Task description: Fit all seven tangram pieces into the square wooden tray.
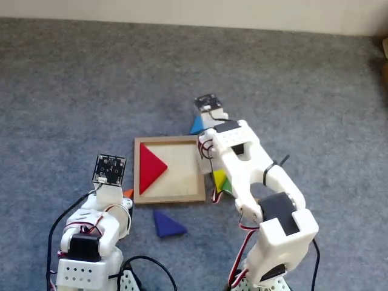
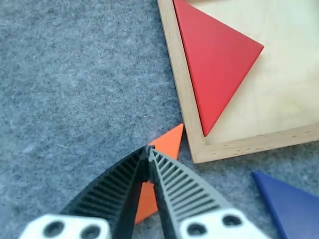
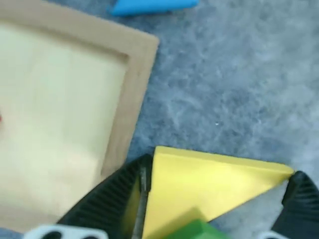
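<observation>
Right jaws pinch yellow triangle (image 3: 209,184), long edge spanning gap; green piece (image 3: 192,231) against it; tray (image 3: 132,99) just beside one jaw; left jaws pressed together over orange triangle (image 2: 168,143), tray corner just beyond tips.

Grey felt-like mat (image 1: 73,79); pale strip (image 1: 182,12) along far edge, brown obj (image 1: 385,48) at rt edge

Tray (image 1: 170,197) pale natural wood, bench (image 1: 73,91) mottled grey. Tangram pieces: red triangle (image 1: 150,167), orange piece (image 2: 167,144), dark blue triangle (image 1: 168,224), light blue piece (image 3: 149,6), yellow triangle (image 3: 209,184), green piece (image 3: 192,230). Left claw (image 2: 148,148) ribbed, black and grey.
</observation>
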